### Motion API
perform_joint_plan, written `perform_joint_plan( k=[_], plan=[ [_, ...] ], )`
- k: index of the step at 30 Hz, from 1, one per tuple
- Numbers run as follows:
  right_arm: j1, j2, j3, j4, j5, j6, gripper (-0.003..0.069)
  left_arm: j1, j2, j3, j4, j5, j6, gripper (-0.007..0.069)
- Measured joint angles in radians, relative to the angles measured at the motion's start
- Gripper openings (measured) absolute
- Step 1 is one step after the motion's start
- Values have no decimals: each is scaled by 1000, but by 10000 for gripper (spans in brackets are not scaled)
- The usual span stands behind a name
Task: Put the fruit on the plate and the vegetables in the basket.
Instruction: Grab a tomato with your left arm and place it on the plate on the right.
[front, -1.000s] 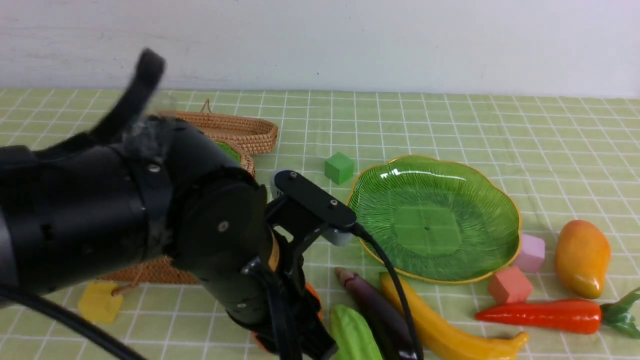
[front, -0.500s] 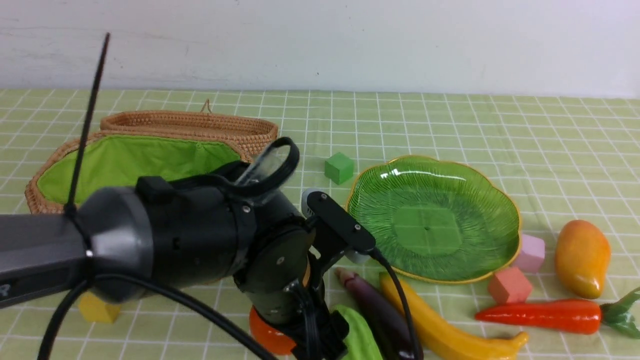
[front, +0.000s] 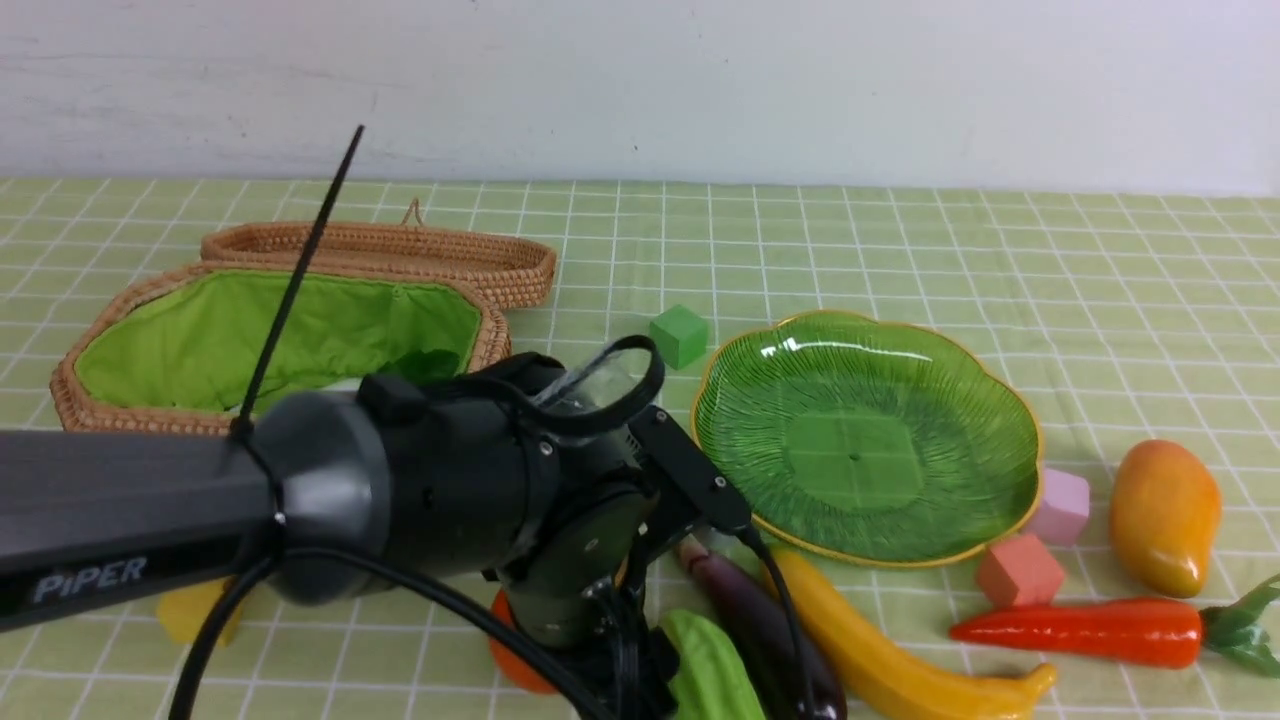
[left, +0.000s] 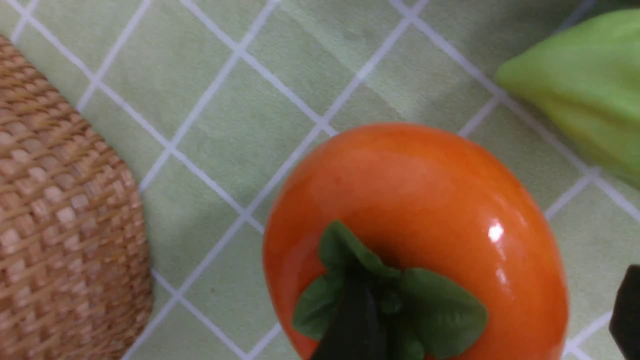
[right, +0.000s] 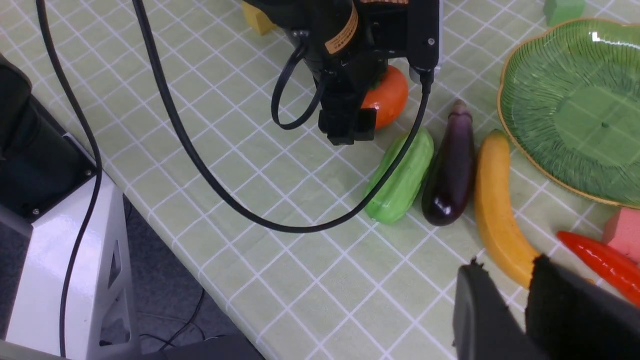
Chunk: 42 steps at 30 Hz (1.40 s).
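While the left end effector (right: 352, 130) hovers wide open over the persimmon (left: 415, 200) on the tabletop (right: 280, 250), the right end effector (right: 527, 300) stands nearly closed, empty.

- The left arm (front: 140, 520) comes in low from the left, its forearm nearly level, and ends over the persimmon (left: 415, 200).
- Its wrist (front: 570, 520) bends downward, so the left gripper (left: 490, 280) points at the surface (right: 300, 260) directly above the persimmon.
- Its jaws stand wide apart. One finger (left: 352, 325) hangs in front of the persimmon's leafy cap and the other shows just past the persimmon's side, with neither seen pressing on it.
- The right gripper (right: 525, 280) hangs above the surface, well apart from the persimmon.
- Its two dark fingers show only in part, with a narrow slit between them and nothing in it. They are not fully closed.
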Motion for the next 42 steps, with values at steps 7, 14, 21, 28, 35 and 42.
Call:
perform_joint_plan(
  k=[7, 14, 21, 28, 35, 42],
  plan=[
    [0, 0, 0, -3, 0, 0, 158, 0, 10, -7, 37, 5, 0, 446],
    [0, 0, 0, -4, 0, 0, 158, 0, 13, -17, 34, 21, 0, 447],
    [0, 0, 0, -4, 0, 0, 158, 0, -10, -18, -13, 41, 0, 447],
    [0, 0, 0, -4, 0, 0, 158, -1, -121, -15, -57, 61, 1, 445],
    [0, 0, 0, -68, 0, 70, 158, -1, -186, -35, -61, 97, 43, 444],
    [0, 0, 0, -238, 0, 250, 158, -1, -143, -200, -111, 12, 264, 444]
  ],
)
